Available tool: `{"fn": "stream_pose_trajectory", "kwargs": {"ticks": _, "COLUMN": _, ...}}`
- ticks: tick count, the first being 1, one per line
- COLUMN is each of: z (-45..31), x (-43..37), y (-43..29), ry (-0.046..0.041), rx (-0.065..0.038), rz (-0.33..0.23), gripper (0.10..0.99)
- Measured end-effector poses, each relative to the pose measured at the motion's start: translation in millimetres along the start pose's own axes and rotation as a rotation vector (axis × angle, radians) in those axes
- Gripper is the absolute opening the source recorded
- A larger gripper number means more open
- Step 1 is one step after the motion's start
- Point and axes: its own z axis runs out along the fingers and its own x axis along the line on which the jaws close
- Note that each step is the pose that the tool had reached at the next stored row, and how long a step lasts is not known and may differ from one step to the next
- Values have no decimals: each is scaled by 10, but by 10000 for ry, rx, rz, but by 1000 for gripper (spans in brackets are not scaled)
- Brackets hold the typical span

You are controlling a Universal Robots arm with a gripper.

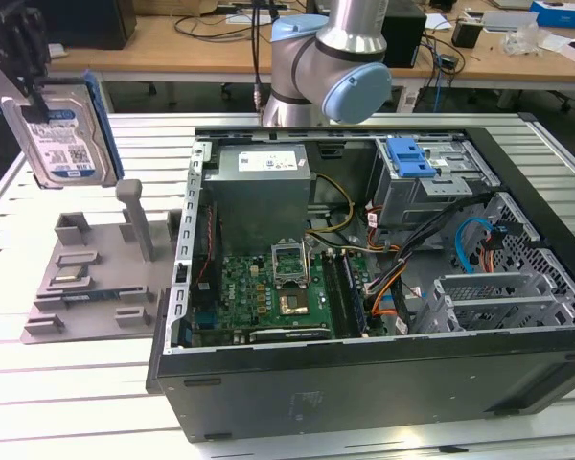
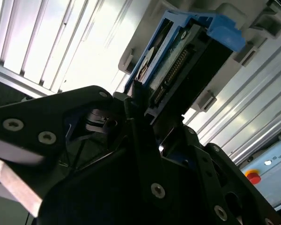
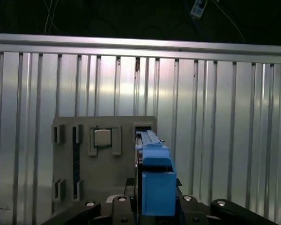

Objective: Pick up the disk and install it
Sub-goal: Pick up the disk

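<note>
- Disk point(image 1: 59, 134): held upright in the air at the exterior view's left, its labelled silver face towards the camera and its blue carrier framing the edges.
- Jaws: closed on the upper part of the disk. In the second wrist view the black fingers point(image 2: 139, 123) clamp the disk point(image 2: 178, 70) near its connector edge.
- Grey holder point(image 1: 96, 278): lies on the slatted bench point(image 1: 38, 383) below the disk, not touching it. In the first wrist view the disk point(image 3: 157, 180) appears edge-on over the holder point(image 3: 103, 173), which carries a small square chip point(image 3: 103, 138).
- Computer case point(image 1: 383, 383): lies open on the bench just beside the holder, exposing the motherboard point(image 1: 268, 287), the grey power supply point(image 1: 264, 187) and a blue latch point(image 1: 409, 158).
- Arm point(image 1: 335, 57): rises behind the case.
</note>
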Motion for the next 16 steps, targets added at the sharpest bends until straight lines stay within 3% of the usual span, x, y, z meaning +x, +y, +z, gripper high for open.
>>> {"fn": "stream_pose_trajectory", "kwargs": {"ticks": 1, "z": -61, "x": -5, "y": 1, "ry": 25, "rx": -1, "rz": 1, "gripper": 369}}
{"fn": "stream_pose_trajectory", "kwargs": {"ticks": 5, "z": -458, "x": -35, "y": 7, "ry": 195, "rx": -9, "rz": 4, "gripper": 369}}
{"fn": "stream_pose_trajectory", "kwargs": {"ticks": 7, "z": -579, "x": -44, "y": 9, "ry": 248, "rx": -11, "rz": 6, "gripper": 369}}
{"fn": "stream_pose_trajectory", "kwargs": {"ticks": 14, "z": -776, "x": -52, "y": 12, "ry": 304, "rx": -13, "rz": 6, "gripper": 369}}
{"fn": "stream_pose_trajectory", "kwargs": {"ticks": 16, "z": -784, "x": -52, "y": 12, "ry": 303, "rx": -12, "rz": 6, "gripper": 369}}
